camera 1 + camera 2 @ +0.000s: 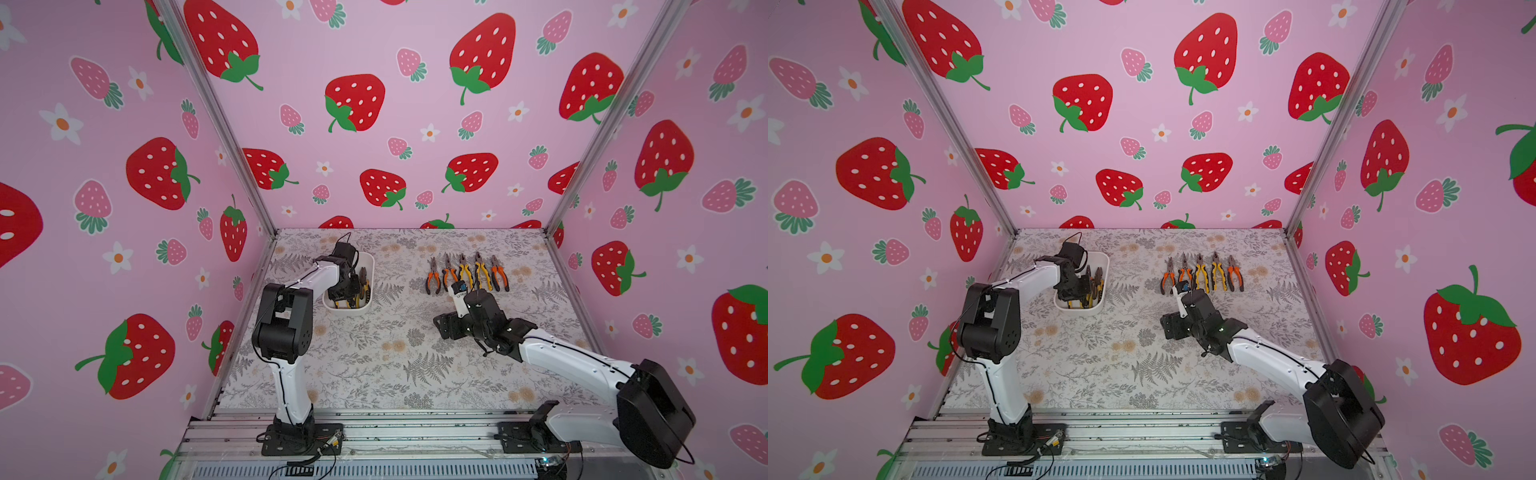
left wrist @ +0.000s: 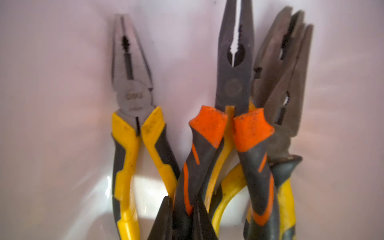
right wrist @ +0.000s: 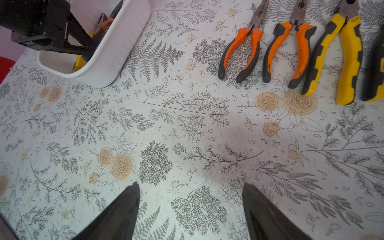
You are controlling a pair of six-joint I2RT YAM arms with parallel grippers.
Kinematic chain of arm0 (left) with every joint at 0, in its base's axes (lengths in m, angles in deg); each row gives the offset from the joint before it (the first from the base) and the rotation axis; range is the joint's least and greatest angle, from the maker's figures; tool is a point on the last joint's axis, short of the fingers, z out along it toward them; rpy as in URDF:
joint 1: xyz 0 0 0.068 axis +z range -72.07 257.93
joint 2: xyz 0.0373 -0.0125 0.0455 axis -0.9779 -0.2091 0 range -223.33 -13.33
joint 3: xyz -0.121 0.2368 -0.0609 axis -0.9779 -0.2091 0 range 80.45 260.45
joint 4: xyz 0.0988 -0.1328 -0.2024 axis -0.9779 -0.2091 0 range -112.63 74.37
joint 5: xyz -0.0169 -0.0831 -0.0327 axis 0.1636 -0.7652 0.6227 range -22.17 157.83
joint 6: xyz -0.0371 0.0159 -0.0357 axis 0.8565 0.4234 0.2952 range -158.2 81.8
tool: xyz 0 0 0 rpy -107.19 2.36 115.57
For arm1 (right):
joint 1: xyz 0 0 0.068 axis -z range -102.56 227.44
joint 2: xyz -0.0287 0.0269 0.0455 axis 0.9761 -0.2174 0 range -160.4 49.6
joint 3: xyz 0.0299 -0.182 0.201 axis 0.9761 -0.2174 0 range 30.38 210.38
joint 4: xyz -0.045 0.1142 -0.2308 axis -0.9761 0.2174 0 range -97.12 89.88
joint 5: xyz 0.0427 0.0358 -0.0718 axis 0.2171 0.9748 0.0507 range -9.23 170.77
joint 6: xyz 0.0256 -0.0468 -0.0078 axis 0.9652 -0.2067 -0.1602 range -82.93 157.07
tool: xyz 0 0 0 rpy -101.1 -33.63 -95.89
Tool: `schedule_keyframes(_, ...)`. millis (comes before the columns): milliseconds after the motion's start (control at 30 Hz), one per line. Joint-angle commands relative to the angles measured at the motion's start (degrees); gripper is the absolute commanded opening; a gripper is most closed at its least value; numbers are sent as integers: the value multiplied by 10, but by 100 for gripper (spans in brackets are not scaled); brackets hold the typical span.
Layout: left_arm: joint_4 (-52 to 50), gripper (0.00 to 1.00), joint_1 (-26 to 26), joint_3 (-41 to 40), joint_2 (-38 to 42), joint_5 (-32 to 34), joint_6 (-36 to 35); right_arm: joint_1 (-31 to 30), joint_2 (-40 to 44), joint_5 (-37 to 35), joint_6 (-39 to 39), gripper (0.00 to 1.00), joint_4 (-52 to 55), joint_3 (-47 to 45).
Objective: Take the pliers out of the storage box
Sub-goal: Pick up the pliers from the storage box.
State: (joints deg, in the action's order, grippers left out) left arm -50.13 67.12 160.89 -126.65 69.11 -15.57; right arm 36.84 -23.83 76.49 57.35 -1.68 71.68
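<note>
My left hand [image 2: 182, 209] is down in the storage box [image 1: 348, 311], clamped on a handle of the orange-handled pliers [image 2: 209, 124]. My right hand [image 3: 190, 199] hangs spread apart over the bench [image 3: 166, 124], near five pliers [image 1: 467, 274] in a row.

Pliers [image 2: 133, 97] heads: dull grey metal, I see some browned and rough.
Pliers grips: matt rubbery plastic, scuffed and grimy.
Storage box [image 3: 116, 47]: smooth white plastic with a soft sheen.
Worktop [image 3: 187, 128]: matt printed covering; from here I can't tell the material.
</note>
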Motion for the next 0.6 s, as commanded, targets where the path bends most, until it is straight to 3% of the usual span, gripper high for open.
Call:
schedule_keyframes(0, -20, 7, 0, -5, -12, 3, 1, -1, -3, -8, 3, 85, 10, 17)
schedule_keyframes(133, -19, 0, 1, -12, 1, 10, 1, -1, -4, -8, 3, 85, 11, 18)
schedule_keyframes(567, -18, 0, -16, -65, 156, 79, -5, 1, -17, -15, 5, 81, 24, 31)
